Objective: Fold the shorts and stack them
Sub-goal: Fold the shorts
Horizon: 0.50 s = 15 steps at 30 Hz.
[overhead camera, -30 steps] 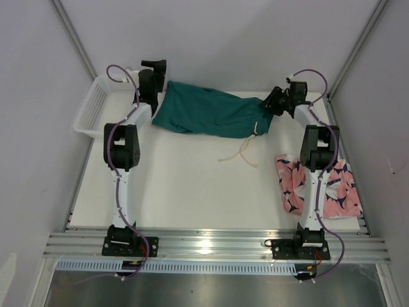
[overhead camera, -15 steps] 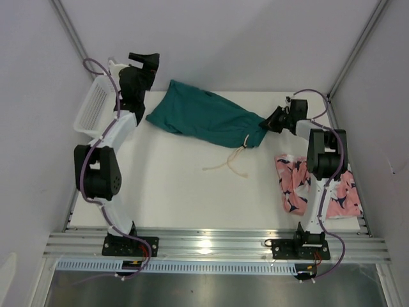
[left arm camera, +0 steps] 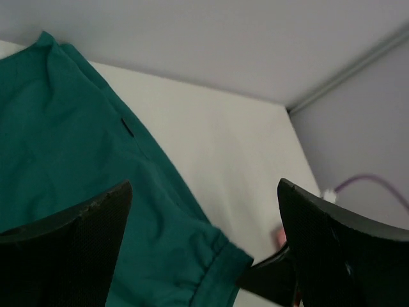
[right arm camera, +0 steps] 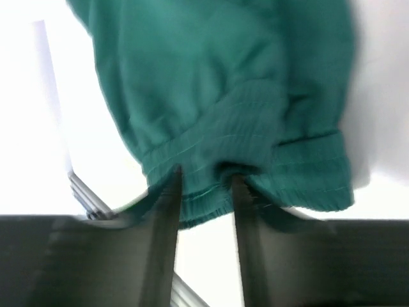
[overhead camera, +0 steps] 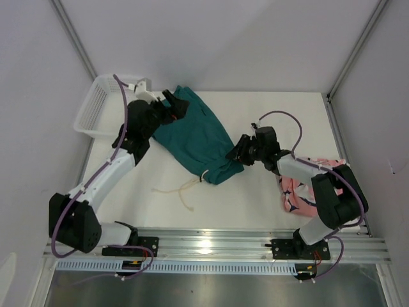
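The dark teal shorts lie diagonally across the table, waistband end nearest me, with the pale drawstring trailing off to the left. My right gripper is at that waistband. In the right wrist view the gripper has its fingers partly apart, and the teal waistband lies loosely across the tips. My left gripper hovers wide open over the far end of the shorts; teal cloth shows between its fingers. The pink shark-print shorts lie flat under the right arm.
A white mesh basket stands at the back left corner, beside the left arm. Grey walls close in the table on three sides. An aluminium rail runs along the near edge.
The teal shorts went from lying across the back to lying diagonally toward the middle, dragged by the right gripper, whose jaws have since parted. The left arm swung out, then back over the far end.
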Tool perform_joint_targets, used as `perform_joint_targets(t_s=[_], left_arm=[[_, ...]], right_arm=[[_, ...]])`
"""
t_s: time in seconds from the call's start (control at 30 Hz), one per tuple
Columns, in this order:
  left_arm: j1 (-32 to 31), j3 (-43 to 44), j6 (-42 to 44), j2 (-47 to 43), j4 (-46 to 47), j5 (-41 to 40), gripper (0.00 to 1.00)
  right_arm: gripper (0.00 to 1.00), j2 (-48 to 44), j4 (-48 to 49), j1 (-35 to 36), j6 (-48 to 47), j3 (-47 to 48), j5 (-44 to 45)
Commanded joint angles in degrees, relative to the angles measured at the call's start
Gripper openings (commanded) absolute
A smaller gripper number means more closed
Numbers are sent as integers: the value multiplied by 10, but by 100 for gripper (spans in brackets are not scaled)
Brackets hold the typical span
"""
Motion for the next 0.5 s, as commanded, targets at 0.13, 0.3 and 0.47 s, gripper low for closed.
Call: perform_joint_targets(t_s=[0.13,0.3,0.47], left_arm=[[-123,-123,171,-119,-101,-23,94],[-246,-183,199,-151,-137,-96,95],[-340,-212,219,-137,-143,-195,96]], right_arm=[[58,-70,-9,46,14,-28,48],[63,-85,-4,52,17,-48,43],[63,-78,3,48,15,-57,50]])
